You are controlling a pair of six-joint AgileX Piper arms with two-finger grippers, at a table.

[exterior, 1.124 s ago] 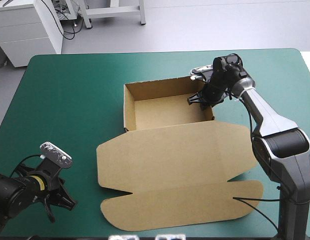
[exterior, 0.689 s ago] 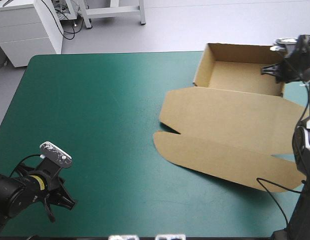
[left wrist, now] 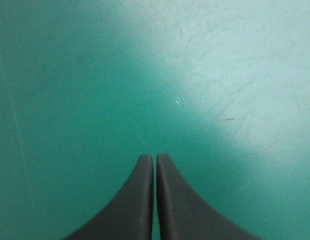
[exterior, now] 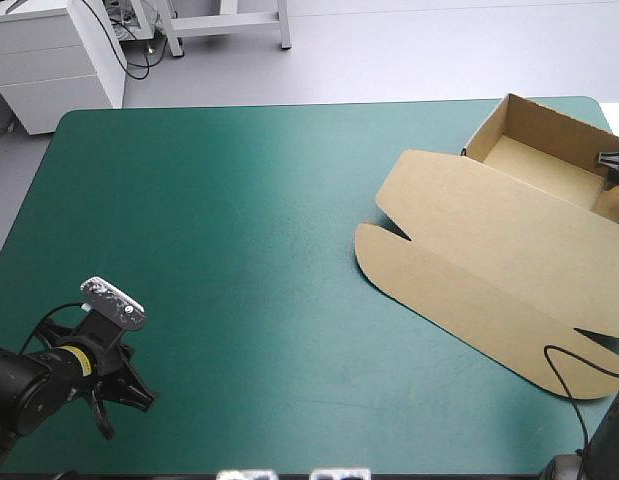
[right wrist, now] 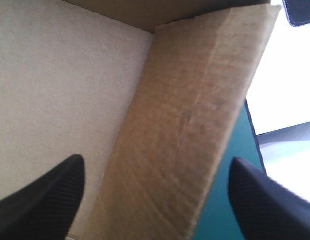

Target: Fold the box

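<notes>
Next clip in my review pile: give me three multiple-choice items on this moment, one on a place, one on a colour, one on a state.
1. Where on the table does the box lie?
A) by the far right corner
B) by the near left corner
C) at the centre

2. What colour is the table cover?
A) red
B) teal-green
C) white

3. How is the left gripper?
A) open
B) shut on the box
C) shut, holding nothing

Key: 1 A, it sits against the far and right edges. 2 B, teal-green shows all around the box. 3 C, its fingers meet in one arch over bare cover.
</notes>
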